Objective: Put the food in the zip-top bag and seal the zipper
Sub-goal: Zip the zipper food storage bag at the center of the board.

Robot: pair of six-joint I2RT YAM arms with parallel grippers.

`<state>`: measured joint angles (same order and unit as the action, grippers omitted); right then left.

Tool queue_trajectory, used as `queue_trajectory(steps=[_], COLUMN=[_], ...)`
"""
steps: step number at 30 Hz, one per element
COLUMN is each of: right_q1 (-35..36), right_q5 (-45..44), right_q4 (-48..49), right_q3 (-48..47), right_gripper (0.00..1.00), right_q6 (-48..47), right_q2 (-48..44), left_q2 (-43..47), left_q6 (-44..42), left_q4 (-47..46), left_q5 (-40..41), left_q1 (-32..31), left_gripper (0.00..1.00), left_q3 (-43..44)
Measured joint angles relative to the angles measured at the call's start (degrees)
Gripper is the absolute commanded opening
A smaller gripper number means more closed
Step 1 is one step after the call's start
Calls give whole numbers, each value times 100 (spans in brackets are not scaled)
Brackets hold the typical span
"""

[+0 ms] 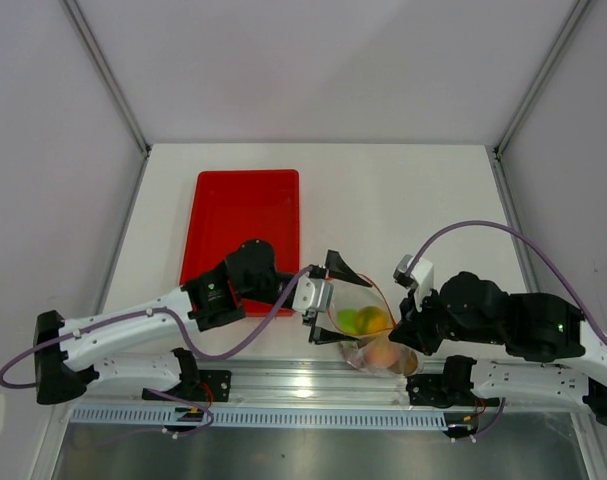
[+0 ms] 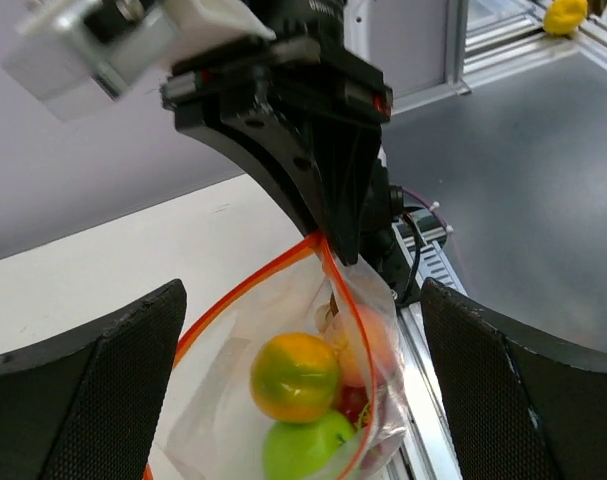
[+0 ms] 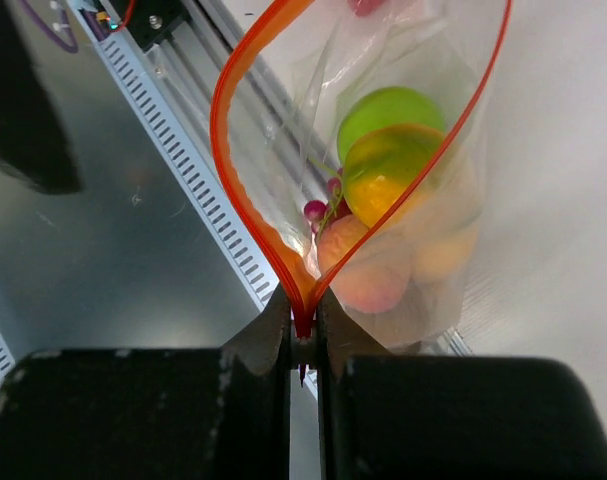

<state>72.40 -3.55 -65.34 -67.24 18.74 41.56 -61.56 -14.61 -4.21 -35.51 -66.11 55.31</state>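
The clear zip-top bag (image 1: 361, 335) hangs open at the table's front edge, between both grippers. In it lie a green apple (image 2: 305, 448), a yellow-green mango (image 2: 294, 375), a pink peach (image 3: 368, 270) and dark red grapes (image 3: 318, 208). The orange-red zipper (image 3: 228, 170) gapes in a loop. My right gripper (image 3: 303, 325) is shut on the zipper's end; it also shows in the left wrist view (image 2: 328, 235) and in the top view (image 1: 401, 325). My left gripper (image 2: 301, 330) is open, its fingers (image 2: 83, 385) wide either side of the bag's mouth, not touching it.
The red tray (image 1: 245, 220) lies at the left behind my left arm. An aluminium rail (image 1: 313, 385) runs along the table's front edge under the bag, with a dark floor below it. Wall frames stand left and right.
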Motion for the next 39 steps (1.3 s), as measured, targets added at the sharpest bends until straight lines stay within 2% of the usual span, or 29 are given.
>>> queue_trajectory(steps=[5, 13, 19, 24, 29, 35, 36, 38, 39], right_q1=[-4, -42, -72, -90, -101, -107, -114, -120, -129], right_q5=[153, 214, 214, 216, 240, 223, 205, 133, 94], right_q4=[0, 2, 2, 2, 4, 2, 2, 0, 4], right_q3=[-50, -50, -50, -50, -50, -50, -50, -50, -50], right_gripper=[0, 0, 0, 0, 0, 2, 7, 16, 32], right_q6=[-42, -50, -63, -83, -81, -79, -76, -50, -22], right_q2=[-48, 48, 61, 61, 61, 76, 87, 116, 125], left_q2=[-601, -1552, -1912, -2131, -2184, -2063, -2022, -1954, -1912], left_q6=[-334, -348, -321, -229, -162, 127, 175, 275, 313], left_q4=[-74, 120, 623, 841, 861, 514, 505, 501, 503], left_q5=[-514, -1410, -1668, -1558, -1200, -758, -667, -531, -466], left_q1=[-4, -28, -55, -59, -57, 4, 11, 17, 17], left_gripper=[100, 99, 99, 91, 77, 52, 39, 25, 11], left_q3=[164, 879, 1220, 1244, 1239, 813, 726, 625, 590])
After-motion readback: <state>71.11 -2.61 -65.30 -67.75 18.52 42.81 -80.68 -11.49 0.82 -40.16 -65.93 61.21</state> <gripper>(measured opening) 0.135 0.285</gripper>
